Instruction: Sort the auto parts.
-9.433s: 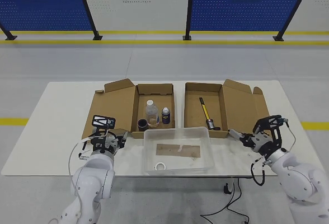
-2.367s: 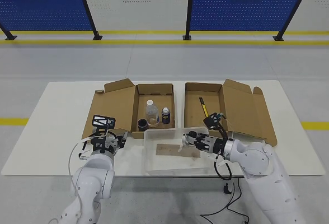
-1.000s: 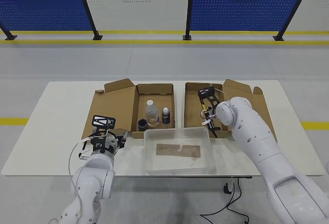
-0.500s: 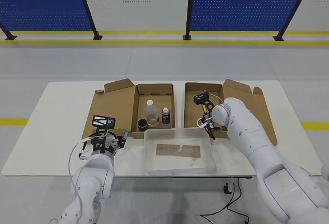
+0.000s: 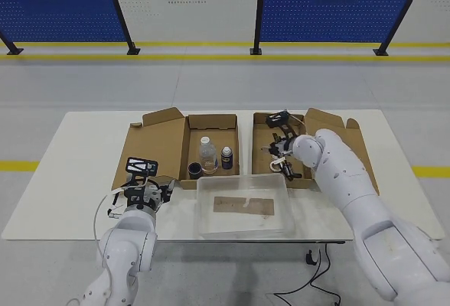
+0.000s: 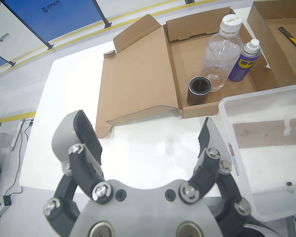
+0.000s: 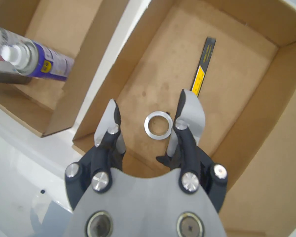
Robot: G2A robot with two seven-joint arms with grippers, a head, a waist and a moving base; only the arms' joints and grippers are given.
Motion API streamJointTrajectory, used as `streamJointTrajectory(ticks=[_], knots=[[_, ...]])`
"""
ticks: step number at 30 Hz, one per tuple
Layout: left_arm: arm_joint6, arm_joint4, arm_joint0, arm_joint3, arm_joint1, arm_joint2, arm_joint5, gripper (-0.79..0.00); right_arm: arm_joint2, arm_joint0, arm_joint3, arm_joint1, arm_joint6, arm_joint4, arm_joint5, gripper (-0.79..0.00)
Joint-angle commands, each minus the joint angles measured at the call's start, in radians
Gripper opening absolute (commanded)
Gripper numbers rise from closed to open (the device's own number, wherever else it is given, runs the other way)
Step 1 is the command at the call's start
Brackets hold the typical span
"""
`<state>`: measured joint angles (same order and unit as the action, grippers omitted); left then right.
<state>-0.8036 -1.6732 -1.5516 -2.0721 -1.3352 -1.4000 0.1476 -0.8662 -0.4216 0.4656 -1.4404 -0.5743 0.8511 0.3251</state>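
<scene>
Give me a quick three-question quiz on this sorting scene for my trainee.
1. True or false: the metal ring lies in the left box.
2. Which stands beside the clear bottle in that box? A spray can, B hammer, C tape roll.
3. Fill in: above the ring, the right gripper holds its fingers ___.
Key: 1 false, it lies in the right box; 2 A; 3 open.

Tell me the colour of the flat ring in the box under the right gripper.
Plain silver-grey; the flat metal ring shows best in the right wrist view.
</scene>
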Motion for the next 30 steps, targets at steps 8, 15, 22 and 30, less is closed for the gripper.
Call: streamJointTrajectory(ticks=[8, 15, 22, 30], knots=[[0.0, 0.0, 0.0, 0.0, 0.0, 0.0, 0.0, 0.0, -0.225, -0.276, 0.412, 0.129, 0.153, -0.019, 0.003, 0.0], [0.0, 0.0, 0.0, 0.0, 0.0, 0.0, 0.0, 0.0, -0.515, -0.742, 1.063, 0.218, 0.079, -0.043, -0.084, 0.0], [0.0, 0.0, 0.0, 0.0, 0.0, 0.0, 0.0, 0.0, -0.699, -0.991, 1.326, 0.242, 0.109, -0.104, -0.117, 0.0], [0.0, 0.0, 0.0, 0.0, 0.0, 0.0, 0.0, -0.001, -0.778, -1.125, 1.446, 0.246, 0.119, -0.093, -0.227, -0.001]])
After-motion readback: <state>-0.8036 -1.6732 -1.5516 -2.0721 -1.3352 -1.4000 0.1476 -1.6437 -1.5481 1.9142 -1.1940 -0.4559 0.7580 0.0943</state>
